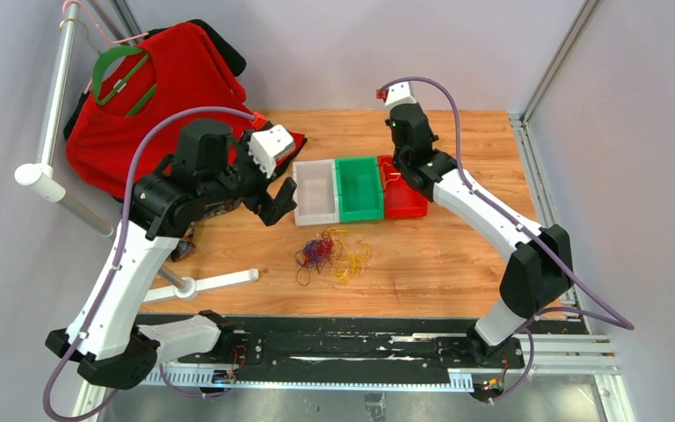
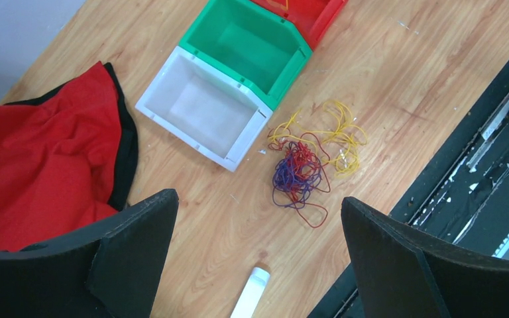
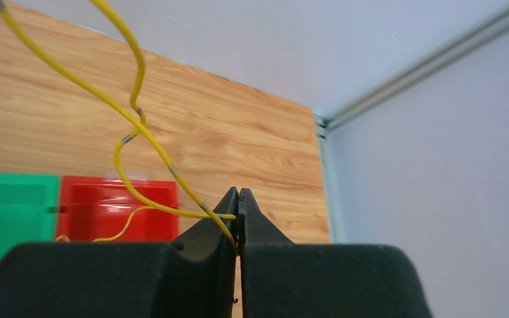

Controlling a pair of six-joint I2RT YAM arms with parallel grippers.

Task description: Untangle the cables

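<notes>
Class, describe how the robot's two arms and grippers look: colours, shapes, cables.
The left arm and right arm have white shells, black joints and black bases. A lilac hose loops along each. The left gripper and right gripper have broad, black, wedge-shaped fingers.

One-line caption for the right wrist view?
Right jaws shut on a yellow cable, red bin behind.

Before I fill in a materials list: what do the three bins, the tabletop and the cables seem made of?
The white bin, green bin and red bin: moulded plastic, smooth, slightly glossy, ribbed rims. The tabletop: wood grain, perhaps laminate, matte. The cables: probably thin wire in coloured plastic sheath; they hold springy curls.
</notes>
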